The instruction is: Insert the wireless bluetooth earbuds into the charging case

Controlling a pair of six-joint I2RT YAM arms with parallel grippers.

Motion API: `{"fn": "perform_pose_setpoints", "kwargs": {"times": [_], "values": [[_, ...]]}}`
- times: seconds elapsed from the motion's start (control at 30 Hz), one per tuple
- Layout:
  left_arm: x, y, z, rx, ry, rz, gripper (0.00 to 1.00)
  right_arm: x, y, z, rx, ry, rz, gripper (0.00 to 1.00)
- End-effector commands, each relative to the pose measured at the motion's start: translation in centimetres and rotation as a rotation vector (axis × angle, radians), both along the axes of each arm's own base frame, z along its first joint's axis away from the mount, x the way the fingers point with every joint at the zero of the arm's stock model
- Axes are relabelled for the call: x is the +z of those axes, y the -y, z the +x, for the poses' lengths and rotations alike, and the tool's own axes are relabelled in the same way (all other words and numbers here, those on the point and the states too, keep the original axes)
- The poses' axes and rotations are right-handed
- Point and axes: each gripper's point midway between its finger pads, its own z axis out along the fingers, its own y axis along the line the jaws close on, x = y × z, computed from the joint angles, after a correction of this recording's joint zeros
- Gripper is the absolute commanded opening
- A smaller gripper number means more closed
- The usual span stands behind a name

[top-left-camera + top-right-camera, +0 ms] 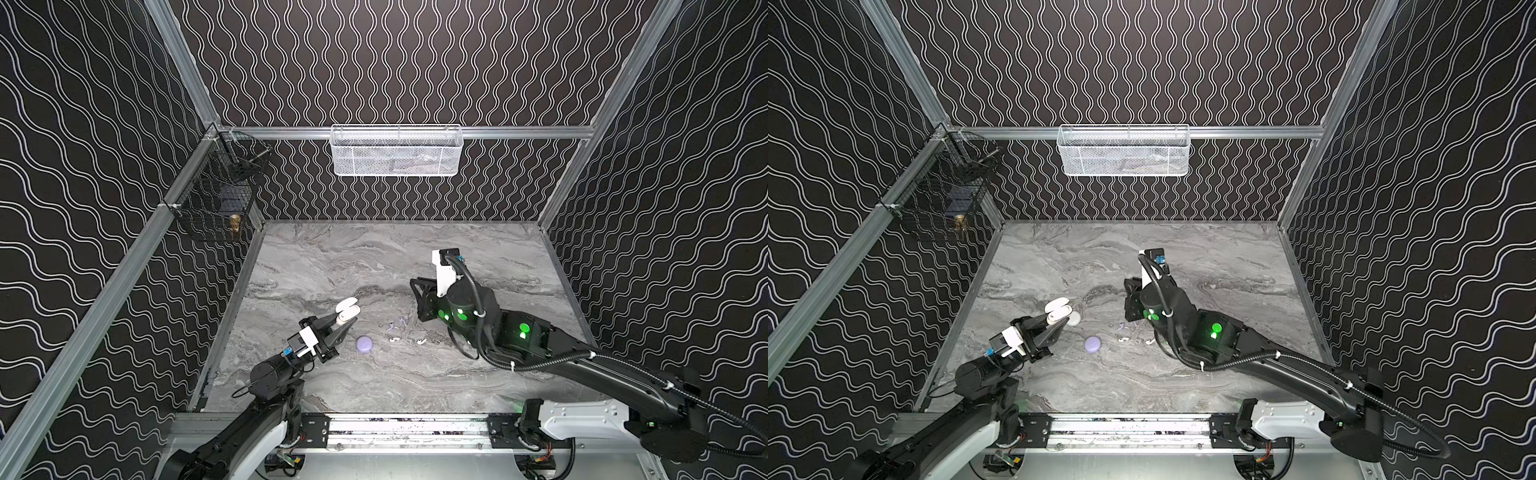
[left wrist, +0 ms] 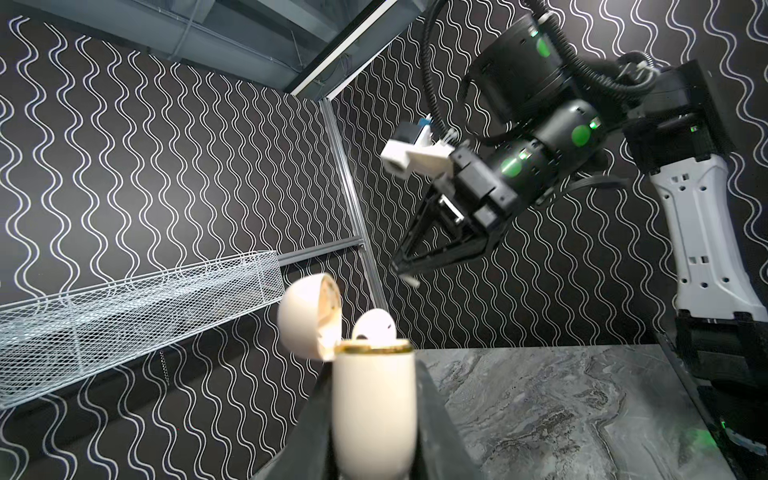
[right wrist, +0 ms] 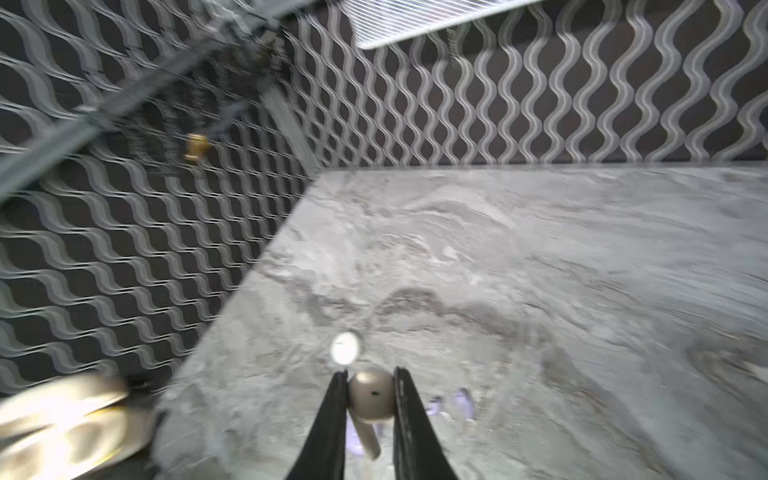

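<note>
My left gripper [image 1: 345, 321] [image 1: 1059, 322] [image 2: 374, 370] is shut on a cream charging case [image 1: 348, 309] [image 2: 374, 411], held upright above the table. The lid [image 2: 307, 316] stands open and one white earbud [image 2: 374, 326] sits in the case. In mid-air to its right, my right gripper [image 1: 414, 286] [image 2: 400, 266] [image 3: 370, 376] is shut on another whitish earbud [image 3: 370, 392], stem pointing down. Several small earbuds, lavender [image 1: 392, 328] and white [image 1: 422, 342], lie on the marble table below the right gripper.
A closed lavender case [image 1: 364, 344] [image 1: 1092, 344] lies near the left gripper. A round white case [image 1: 1074, 318] [image 3: 345, 347] rests on the table beside the held case. A white mesh basket [image 1: 395, 151] hangs on the back wall, a black wire basket [image 1: 216, 199] on the left wall.
</note>
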Motion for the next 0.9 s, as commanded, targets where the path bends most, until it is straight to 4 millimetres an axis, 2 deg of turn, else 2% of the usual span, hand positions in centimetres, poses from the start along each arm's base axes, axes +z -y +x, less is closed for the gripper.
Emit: {"fn": "perform_pose_setpoints", "kwargs": {"times": [0.0, 0.23, 0.6, 0.87], "values": [[1.0, -0.6, -0.6, 0.005, 0.029, -0.044, 0.0, 3.6, -1.4, -1.5, 0.03, 0.078, 0.125, 0.17], [1.1, -0.9, -0.3, 0.018, 0.007, -0.071, 0.0, 6.7, -4.7, -4.6, 0.15, 0.148, 0.253, 0.18], [1.2, -1.6, 0.3, 0.055, -0.016, -0.11, 0.0, 8.0, -7.7, -6.2, 0.236, 0.23, 0.459, 0.18], [1.7, -2.1, -0.1, 0.057, -0.01, -0.142, 0.0, 7.8, -10.1, -6.7, 0.289, 0.265, 0.549, 0.18]]}}
